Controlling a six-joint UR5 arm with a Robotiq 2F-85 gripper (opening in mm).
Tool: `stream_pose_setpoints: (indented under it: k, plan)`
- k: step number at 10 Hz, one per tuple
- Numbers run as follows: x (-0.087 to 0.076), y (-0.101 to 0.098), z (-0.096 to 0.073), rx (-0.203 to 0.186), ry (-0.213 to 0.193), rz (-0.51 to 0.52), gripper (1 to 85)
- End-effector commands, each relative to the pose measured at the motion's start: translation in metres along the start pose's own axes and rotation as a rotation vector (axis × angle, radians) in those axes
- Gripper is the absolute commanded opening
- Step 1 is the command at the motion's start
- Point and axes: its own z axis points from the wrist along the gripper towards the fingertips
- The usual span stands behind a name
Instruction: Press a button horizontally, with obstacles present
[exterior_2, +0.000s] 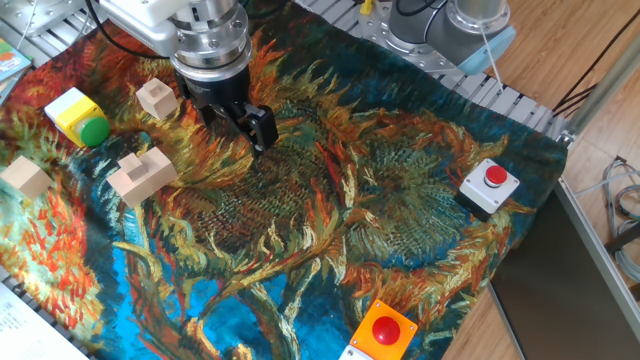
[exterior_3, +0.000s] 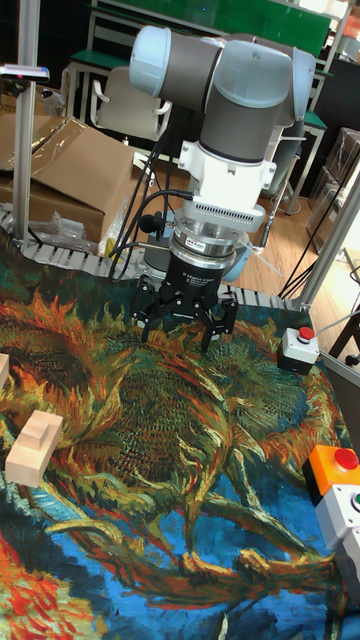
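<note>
While the tool (exterior_3: 185, 333) is being held open, well apart from the button (exterior_2: 94, 130) at the left of the desk (exterior_2: 400, 230), a level approach between notched block (exterior_2: 142, 172) and cube (exterior_2: 156, 97) is being advised.

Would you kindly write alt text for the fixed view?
A robot gripper hangs over a sunflower-print cloth, right of a side-facing green button and three pale wooden blocks; two red buttons sit farther right.
</note>
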Motion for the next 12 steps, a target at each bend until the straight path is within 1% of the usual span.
stream_pose_setpoints:
  k: [1,2,3,4,5,6,7,8,9,10,11,12]
  plan:
    - [-0.049,-0.003,-0.005,0.028,-0.188,-0.088,1.3]
    - [-0.051,-0.001,-0.005,0.019,-0.198,-0.074,1.3]
    - [-0.053,-0.005,-0.006,0.033,-0.204,-0.058,3.0]
    - [-0.055,-0.004,-0.006,0.033,-0.213,-0.069,20.0]
    - [-0.055,-0.003,-0.006,0.028,-0.213,-0.075,36.0]
    - [-0.056,-0.001,-0.006,0.022,-0.218,-0.076,44.3]
    - [-0.056,0.001,-0.006,0.015,-0.217,-0.079,46.7]
    - [-0.056,0.003,-0.006,0.006,-0.216,-0.08,47.0]
    - [-0.057,0.002,-0.006,0.012,-0.221,-0.093,37.7]
    - [-0.056,-0.006,-0.006,0.044,-0.217,-0.099,23.3]
    - [-0.056,-0.008,-0.006,0.05,-0.215,-0.098,3.3]
    - [-0.057,-0.007,-0.006,0.047,-0.218,-0.101,1.3]
